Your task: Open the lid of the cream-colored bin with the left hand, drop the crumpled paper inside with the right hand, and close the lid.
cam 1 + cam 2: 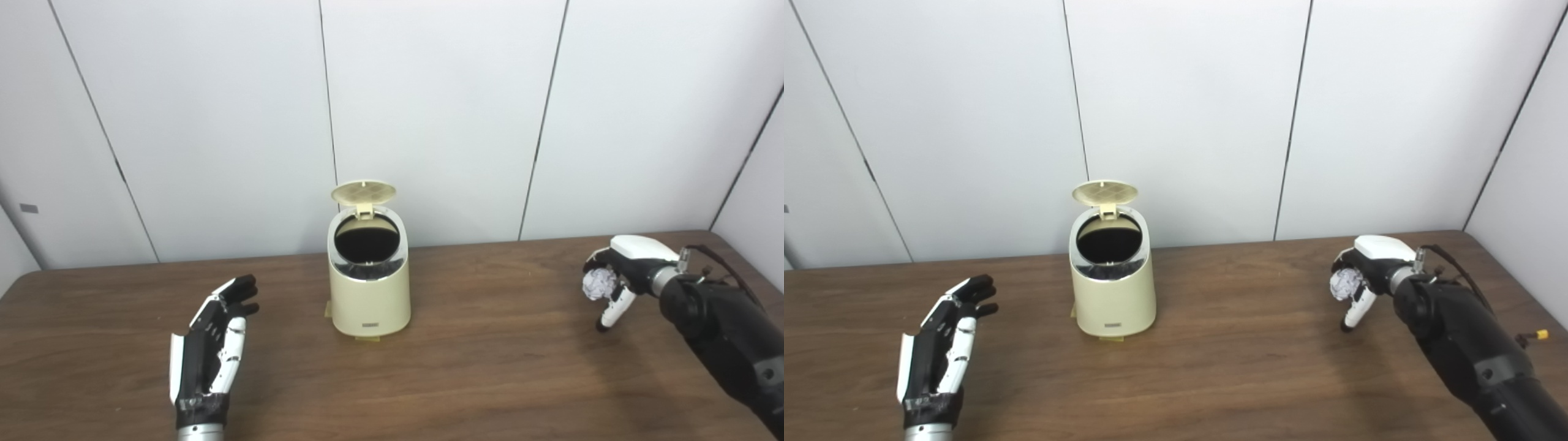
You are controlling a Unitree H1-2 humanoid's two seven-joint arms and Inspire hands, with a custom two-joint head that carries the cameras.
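The cream-colored bin stands on the wooden table near the middle. Its round lid is tipped up and back, and the dark opening shows. My left hand is open and empty, held over the table to the left of the bin, apart from it. My right hand is at the far right, part open around the white crumpled paper, held a little above the table. The paper also shows in the right eye view.
White wall panels stand close behind the table's back edge. The table's right corner lies just beyond my right arm. A small piece of yellowish tape sticks out at the bin's lower left.
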